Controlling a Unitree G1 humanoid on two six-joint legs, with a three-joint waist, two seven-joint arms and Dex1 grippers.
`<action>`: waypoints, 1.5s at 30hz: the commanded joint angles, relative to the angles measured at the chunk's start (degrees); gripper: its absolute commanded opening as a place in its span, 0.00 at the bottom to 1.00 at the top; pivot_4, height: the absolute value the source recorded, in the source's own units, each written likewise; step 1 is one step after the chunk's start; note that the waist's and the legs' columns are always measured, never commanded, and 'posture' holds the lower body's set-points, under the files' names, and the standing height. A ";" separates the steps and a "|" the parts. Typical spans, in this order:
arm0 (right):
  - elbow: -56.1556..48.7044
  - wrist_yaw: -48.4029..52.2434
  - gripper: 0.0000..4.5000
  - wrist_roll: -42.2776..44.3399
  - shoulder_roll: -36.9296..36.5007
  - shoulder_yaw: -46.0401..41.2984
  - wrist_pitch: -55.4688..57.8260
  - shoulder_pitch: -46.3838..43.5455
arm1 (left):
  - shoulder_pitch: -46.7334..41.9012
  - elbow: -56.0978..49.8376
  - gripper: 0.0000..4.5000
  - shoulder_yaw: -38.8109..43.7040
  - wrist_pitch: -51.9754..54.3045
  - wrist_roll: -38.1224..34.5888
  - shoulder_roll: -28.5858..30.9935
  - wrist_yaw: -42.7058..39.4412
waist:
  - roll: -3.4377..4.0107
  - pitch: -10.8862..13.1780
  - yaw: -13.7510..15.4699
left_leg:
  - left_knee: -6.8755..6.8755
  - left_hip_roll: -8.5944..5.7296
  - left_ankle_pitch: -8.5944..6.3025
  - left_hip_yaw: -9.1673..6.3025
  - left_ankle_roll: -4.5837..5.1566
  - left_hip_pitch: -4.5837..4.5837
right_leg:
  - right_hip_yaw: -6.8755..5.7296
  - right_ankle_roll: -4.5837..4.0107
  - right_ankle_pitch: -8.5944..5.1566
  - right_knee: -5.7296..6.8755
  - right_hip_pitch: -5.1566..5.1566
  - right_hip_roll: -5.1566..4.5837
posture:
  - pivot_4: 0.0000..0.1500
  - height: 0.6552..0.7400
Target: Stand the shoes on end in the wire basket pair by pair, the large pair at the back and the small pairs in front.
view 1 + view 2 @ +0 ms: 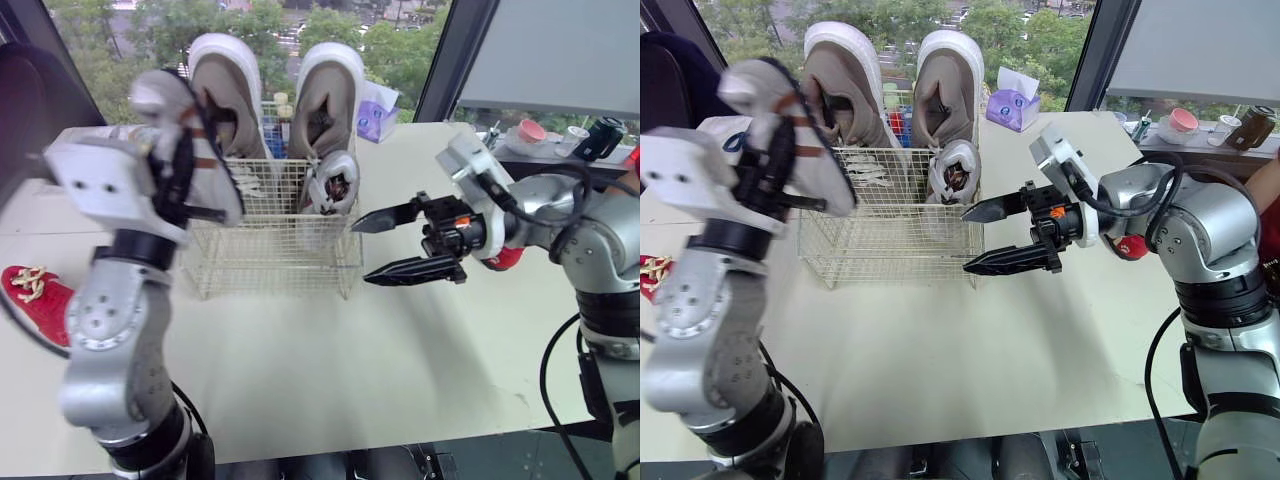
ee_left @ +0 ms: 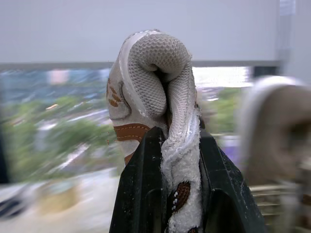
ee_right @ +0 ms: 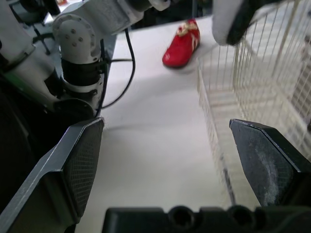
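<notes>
The near part of the table is bare. Above it, right of the basket's front corner, the right hand hangs released, its two black fingers spread wide with nothing between them.

On the robot's left, the left hand is clenched on a small white shoe with brown trim. It holds the shoe in the air at the left side of the wire basket, well above the rim. The fingers pinch the upper, and the mesh has folded in on itself under them. I judge the shoe to be light and soft: the knit gives easily, and only the sole looks stiff. A firmer hold would be across the sole and side wall near one end, so the other end can go down first and the shoe doesn't flop (a grip on mesh alone may let it twist).

A red shoe lies on the table to the far left, well apart from the basket. Something red sits half hidden behind the right wrist. I cannot tell whether it is the red shoe's mate.

Inside the basket a small grey-white shoe stands on end at the front right. Behind it stands the large beige pair, side by side at the back and rising well above the rim. The front left looks open, which is probably where the held shoe belongs.

Beyond the basket sits a purple tissue box.
</notes>
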 commanded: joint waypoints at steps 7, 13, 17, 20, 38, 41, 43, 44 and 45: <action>-6.46 -8.42 1.00 5.65 -3.34 -8.85 7.14 1.88 | 4.27 17.18 0.03 -8.57 -35.25 12.75 3.47 4.09 | 0.07 -0.04 0.00 | -0.01 0.06 -0.02 0.01 0.03 0.00 | 0.00 -0.07 0.01 -0.05 -0.01 -0.01 | 1.00 1.00; -8.36 -10.92 1.00 8.63 -4.88 -11.21 10.04 3.03 | -0.07 26.06 0.03 -9.53 -47.36 19.58 5.08 9.05 | 0.08 -0.05 0.09 | 0.00 0.07 -0.01 0.02 0.03 -0.02 | -0.01 -0.12 0.03 -0.10 -0.03 -0.03 | 1.00 1.00; -8.73 -12.18 1.00 9.66 -5.13 -11.39 10.78 3.08 | -1.18 31.06 0.03 -10.49 -52.80 22.80 6.08 10.87 | 0.10 -0.05 -0.04 | -0.03 0.08 -0.07 0.10 0.12 -0.03 | -0.01 -0.09 0.05 -0.16 -0.07 -0.04 | 1.00 1.00; -8.95 -12.80 1.00 10.43 -5.47 -11.78 11.30 3.16 | -1.29 33.73 0.03 -10.20 -53.22 22.19 5.08 11.86 | 0.11 -0.05 0.01 | -0.05 0.10 -0.07 0.10 0.13 -0.09 | -0.03 -0.08 0.06 -0.16 -0.13 -0.04 | 1.00 1.00; -7.75 -12.46 1.00 8.78 -5.84 -9.87 8.64 5.72 | 13.36 22.38 0.90 -9.72 -41.20 15.43 5.32 4.20 | 0.19 -0.09 -0.03 | -0.15 0.14 -0.16 0.13 0.26 -0.21 | -0.10 -0.16 0.11 -0.68 -0.08 -0.05 | 1.00 1.00; -7.32 -11.51 1.00 7.76 -6.08 -8.88 7.68 6.97 | 18.19 15.70 0.90 -7.80 -36.37 15.93 8.24 1.51 | 0.20 -0.09 -0.06 | -0.15 0.14 -0.18 0.13 0.27 -0.23 | -0.10 -0.17 0.11 -0.73 -0.07 -0.05 | 1.00 1.00; -6.94 -11.11 1.00 7.35 -6.01 -8.69 7.26 8.13 | 21.68 11.06 0.90 -5.37 -32.98 13.26 10.41 -1.26 | 0.24 -0.08 -0.06 | -0.15 0.14 -0.18 0.13 0.27 -0.23 | -0.10 -0.18 0.10 -0.73 -0.08 -0.04 | 1.00 1.00; -6.54 -11.13 1.00 6.71 -5.95 -8.57 6.79 8.86 | 23.26 8.82 0.90 -3.59 -30.93 11.34 11.70 -2.85 | 0.27 -0.08 -0.07 | -0.15 0.15 -0.18 0.13 0.27 -0.24 | -0.10 -0.18 0.10 -0.74 -0.09 -0.04 | 1.00 1.00; -6.07 -11.17 1.00 6.20 -5.88 -8.61 6.40 9.54 | 24.27 7.05 0.90 -2.20 -28.70 9.30 12.58 -4.19 | 0.28 -0.07 -0.07 | -0.16 0.16 -0.18 0.13 0.26 -0.24 | -0.10 -0.19 0.10 -0.74 -0.11 -0.03 | 1.00 1.00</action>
